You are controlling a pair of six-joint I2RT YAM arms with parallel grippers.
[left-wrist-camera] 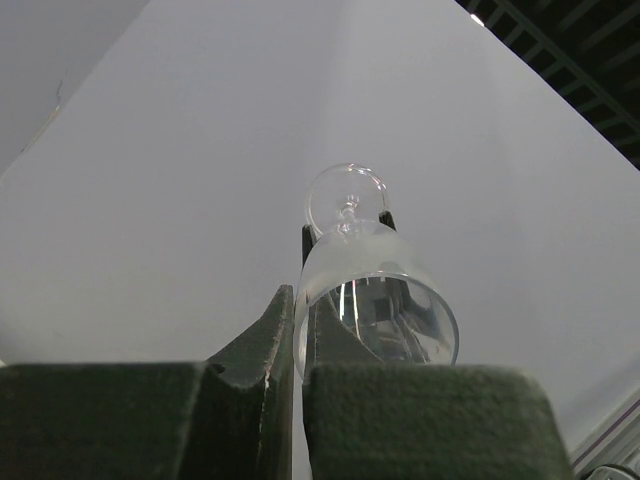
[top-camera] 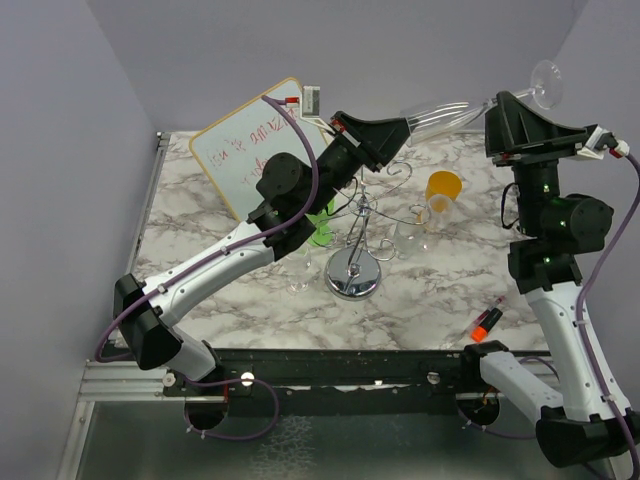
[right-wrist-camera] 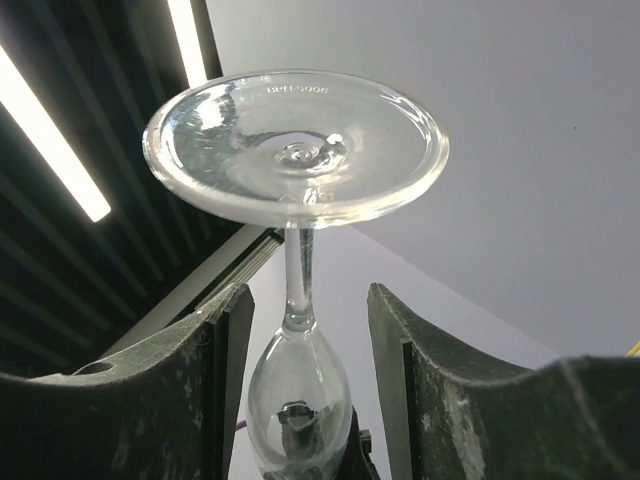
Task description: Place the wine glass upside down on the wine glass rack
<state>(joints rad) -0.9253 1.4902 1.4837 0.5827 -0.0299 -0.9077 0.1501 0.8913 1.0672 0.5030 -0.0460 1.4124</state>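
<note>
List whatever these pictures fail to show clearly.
- Top view: whiteboard writing, too small and partly behind the left arm.
- Top view: green object, mostly hidden by the left arm.
- Both wrist views: rack, out of frame; both look upward.
- Right wrist view: lettering on the glass foot, too small.

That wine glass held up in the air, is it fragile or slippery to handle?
Probably fragile: the wine glass is thin and clear, with a slender stem. Likely slippery, since its smooth wall is pinched at the rim by the left jaws. Laid down, it might roll.
</note>
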